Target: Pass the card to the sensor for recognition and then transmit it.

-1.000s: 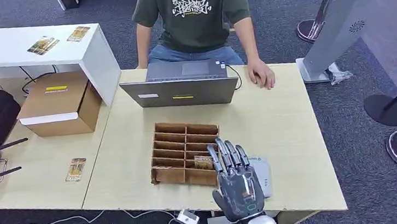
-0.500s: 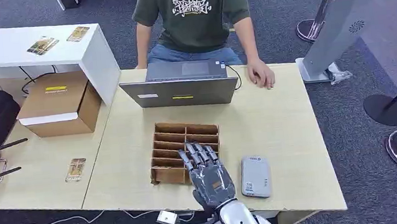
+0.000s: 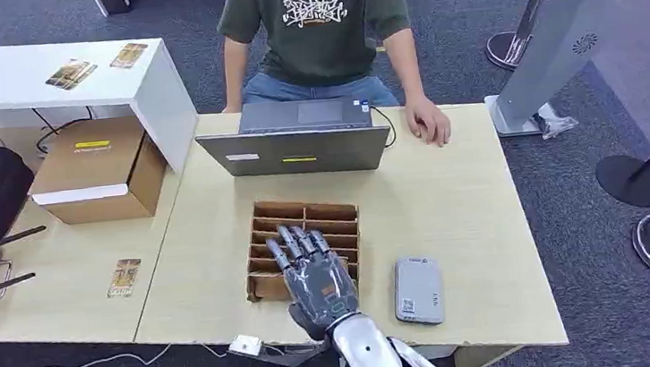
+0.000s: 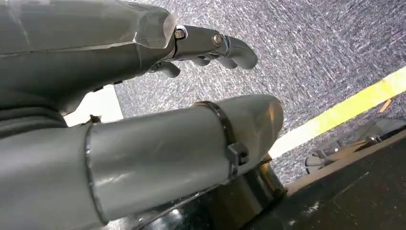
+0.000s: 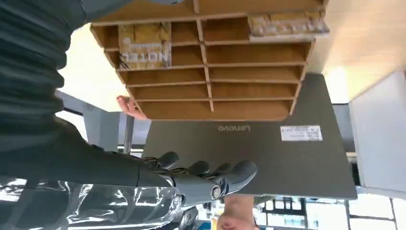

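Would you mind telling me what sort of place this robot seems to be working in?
Probably a reception or check-in desk mock-up indoors: a pale wooden table on grey carpet, a brown slotted wooden card rack, a grey card reader, and a person at a grey laptop.

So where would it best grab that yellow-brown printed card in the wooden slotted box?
Probably by its exposed upper edge, coming from above. The yellow-brown printed card leans inside a narrow slot of the wooden slotted box, whose walls block its sides. The right hand hovers open over the box and could pinch the card's two faces.
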